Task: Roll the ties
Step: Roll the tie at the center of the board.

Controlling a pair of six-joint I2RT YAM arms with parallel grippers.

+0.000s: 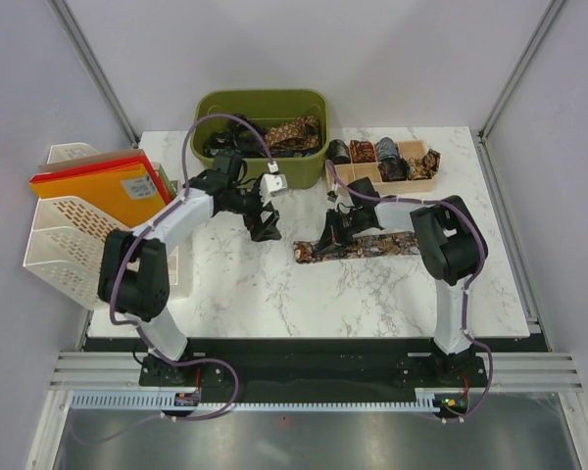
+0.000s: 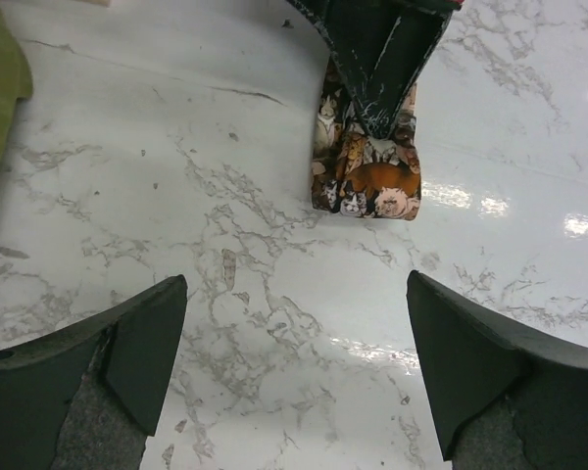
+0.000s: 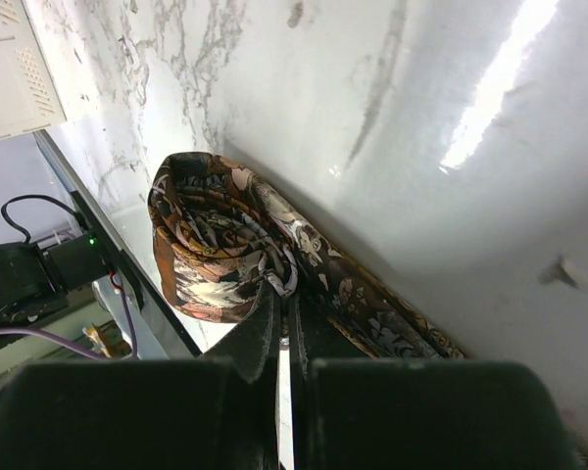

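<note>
The right fingers [image 3: 263,338] are pressed together on the patterned tie [image 3: 216,245], nipping the fabric right where a loose curl begins. In the right wrist view that curl fills the middle left of the frame as one open loop of brown-and-orange print, and the flat run of the tie trails off to the lower right. In the left wrist view the same fingers come down from the top centre, with the looped end just under them. The left fingers [image 2: 142,338] stand spread wide at the lower corners of that view, holding nothing, over bare marble worktop [image 2: 225,196] and apart from the tie. Seen from overhead, the tie lies as a flat strip across the middle of the worktop with its curled end at the left. The left fingers are just to the upper left of it. At the top centre a green bin [image 1: 309,171] holds loose ties [image 1: 294,132]. To its right a wooden tray [image 1: 421,183] carries rolled ties [image 1: 387,152]. A white rack [image 1: 59,235] with orange folders [image 1: 108,191] stands at the left edge.
</note>
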